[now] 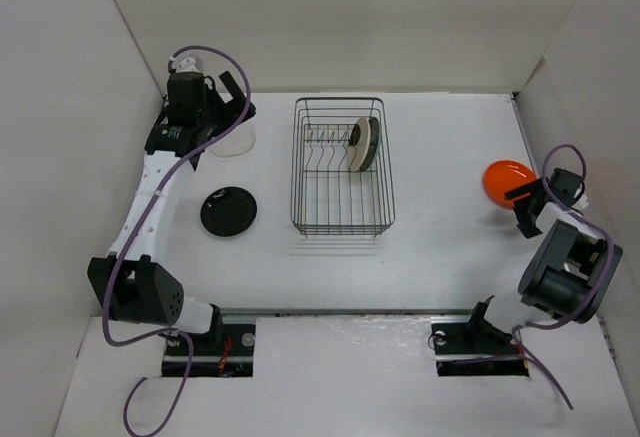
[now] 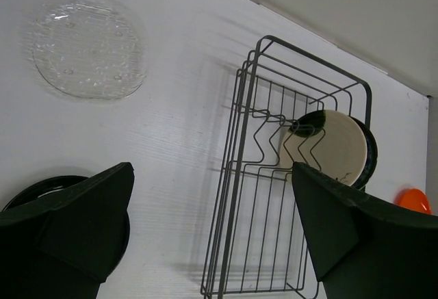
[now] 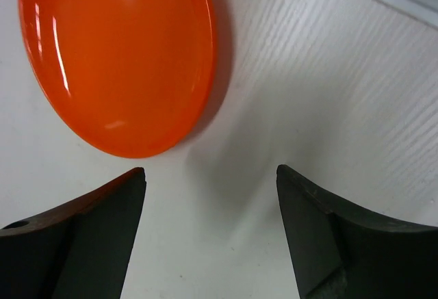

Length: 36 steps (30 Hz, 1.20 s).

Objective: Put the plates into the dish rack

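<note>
Beside the orange plate [image 3: 116, 59], the right claw [image 3: 211, 176] hangs released; the left claw [image 2: 212, 172] gapes near the dish rack [image 1: 335, 202].

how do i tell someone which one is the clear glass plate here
Find the black wire dish rack in the middle of the white table, then look left of it toward the far wall. Two plates lie flat there: the glossy black plate in front, and the glass plate beyond it. It alone is see-through, with a bumpy surface.
</note>
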Tool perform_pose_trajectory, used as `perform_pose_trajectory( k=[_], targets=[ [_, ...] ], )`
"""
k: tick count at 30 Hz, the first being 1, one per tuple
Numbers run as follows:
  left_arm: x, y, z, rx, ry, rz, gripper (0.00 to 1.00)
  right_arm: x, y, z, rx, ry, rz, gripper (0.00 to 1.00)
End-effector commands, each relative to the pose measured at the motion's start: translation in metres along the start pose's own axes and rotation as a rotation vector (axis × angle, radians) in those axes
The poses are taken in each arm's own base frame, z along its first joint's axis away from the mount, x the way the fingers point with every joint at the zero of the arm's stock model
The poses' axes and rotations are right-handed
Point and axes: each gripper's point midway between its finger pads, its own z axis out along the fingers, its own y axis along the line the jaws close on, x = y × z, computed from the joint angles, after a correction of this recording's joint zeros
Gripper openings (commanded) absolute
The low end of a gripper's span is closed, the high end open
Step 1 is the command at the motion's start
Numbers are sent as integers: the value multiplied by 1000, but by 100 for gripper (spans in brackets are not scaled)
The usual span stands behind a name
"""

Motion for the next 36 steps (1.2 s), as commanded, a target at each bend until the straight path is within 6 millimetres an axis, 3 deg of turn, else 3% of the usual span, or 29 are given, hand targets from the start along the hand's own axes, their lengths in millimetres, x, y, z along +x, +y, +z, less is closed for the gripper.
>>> perform_pose_trajectory(
  k=[1,10,18,28,33,36],
  targets=[
    [-12,-14,-13,65,-45,17,100,-46,21,-2,-33,-144,-2,81],
    [-15,-17,-21,94,-71,39,100,-60,30,15,-33,-158,18,79],
    [-28,-13,-32,63,-133,46,100,-60,23,35,13,-140,32,79],
    [-25,-13,-29,66,-120,46,100,-60,12,43,72,-138,25,76],
    [-28,-13,-33,63,-135,45,100,-62,14,44,77,-133,24,73],
    [-27,-11,-33,50,-132,45,100,-62,12,46,96,-124,24,63]
  ],
)
